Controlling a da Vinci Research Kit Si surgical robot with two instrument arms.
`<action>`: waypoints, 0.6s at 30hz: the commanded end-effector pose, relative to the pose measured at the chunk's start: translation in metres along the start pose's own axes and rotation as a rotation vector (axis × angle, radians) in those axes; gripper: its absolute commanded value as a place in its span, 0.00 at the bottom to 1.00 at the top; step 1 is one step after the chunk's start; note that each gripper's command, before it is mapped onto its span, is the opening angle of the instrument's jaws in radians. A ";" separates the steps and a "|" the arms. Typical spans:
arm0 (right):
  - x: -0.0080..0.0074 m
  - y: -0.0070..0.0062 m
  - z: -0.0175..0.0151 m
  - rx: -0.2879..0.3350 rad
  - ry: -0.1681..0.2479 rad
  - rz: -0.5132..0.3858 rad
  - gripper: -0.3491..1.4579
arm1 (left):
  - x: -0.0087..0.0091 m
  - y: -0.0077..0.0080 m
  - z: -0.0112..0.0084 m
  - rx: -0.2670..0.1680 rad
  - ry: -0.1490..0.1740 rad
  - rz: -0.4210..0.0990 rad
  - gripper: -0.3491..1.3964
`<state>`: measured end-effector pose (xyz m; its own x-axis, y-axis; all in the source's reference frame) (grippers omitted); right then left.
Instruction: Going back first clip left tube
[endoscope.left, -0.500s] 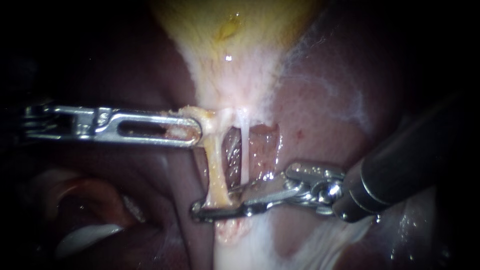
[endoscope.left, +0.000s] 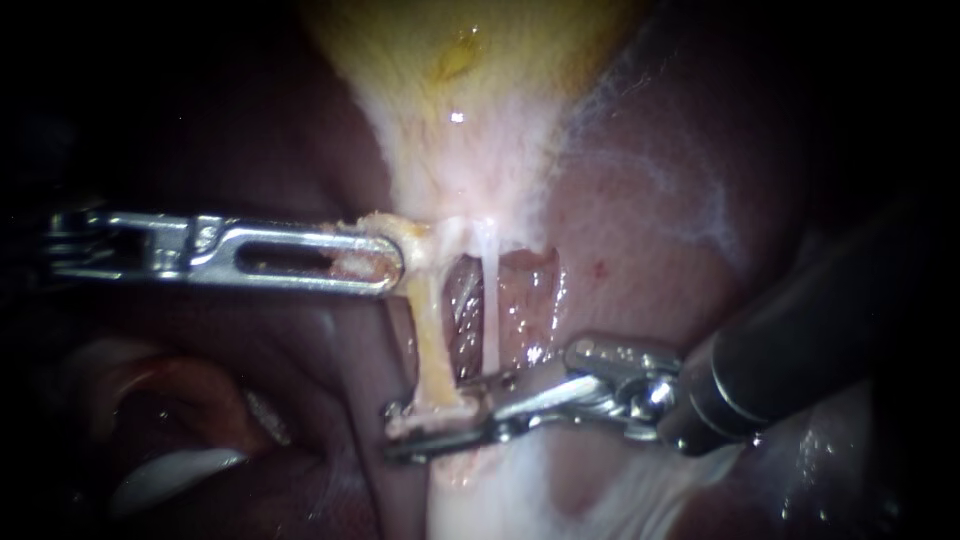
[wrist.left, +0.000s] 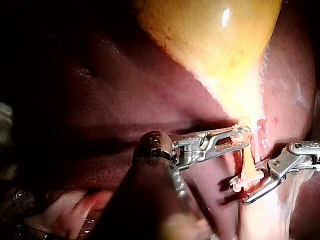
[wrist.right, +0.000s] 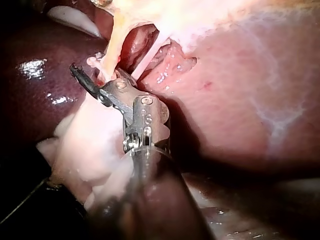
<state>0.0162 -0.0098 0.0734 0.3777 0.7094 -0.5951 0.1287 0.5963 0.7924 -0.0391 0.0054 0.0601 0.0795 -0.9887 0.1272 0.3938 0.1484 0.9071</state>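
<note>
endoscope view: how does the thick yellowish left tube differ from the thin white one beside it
The thick yellowish left tube is wider than the thin white right tube. The left tube is ragged and slants; the right tube is smooth and straight. The left tube's top touches the slotted tip of the left instrument; the right tube stands clear. Both descend from the pale gallbladder.

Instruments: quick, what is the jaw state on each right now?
Left instrument: shut on tissue just below the gallbladder.
Right instrument: open, with the left tube between its jaws.
</note>
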 end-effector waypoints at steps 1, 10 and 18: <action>0.0000 -0.0001 -0.0001 -0.023 0.008 -0.017 0.44 | 0.0000 0.0000 0.0000 0.000 0.000 0.000 0.00; 0.0002 0.0000 -0.0008 -0.088 0.023 -0.109 0.47 | 0.0000 0.0000 0.0000 0.000 0.000 0.000 0.00; 0.0004 -0.0003 -0.0033 -0.111 0.023 -0.191 0.47 | 0.0000 0.0000 -0.0001 0.001 0.001 0.000 0.00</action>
<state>0.0128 -0.0084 0.0723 0.3333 0.5703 -0.7508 0.1000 0.7705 0.6296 -0.0390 0.0054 0.0601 0.0801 -0.9886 0.1275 0.3935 0.1489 0.9072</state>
